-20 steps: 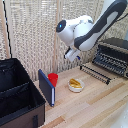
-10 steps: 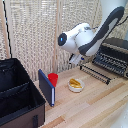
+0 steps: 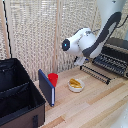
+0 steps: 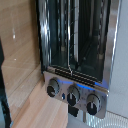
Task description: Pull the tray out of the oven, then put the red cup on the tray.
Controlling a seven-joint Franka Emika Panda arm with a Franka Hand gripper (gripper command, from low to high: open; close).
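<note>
Gripper [image 3: 83,63], jaws unclear, hangs near oven [image 3: 116,56].

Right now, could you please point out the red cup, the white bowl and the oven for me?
red cup [image 3: 52,79]: exterior view, on its red side wall.
white bowl [image 3: 76,89]: exterior view, on its near white rim.
oven [image 4: 75,93]: wrist view, on the silver knob panel.

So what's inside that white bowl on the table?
The white bowl holds something yellow, lying in the middle; the picture is too blurred to say what it is. Whatever lies beneath the yellow contents is covered. The red cup stands apart, beside it.
</note>
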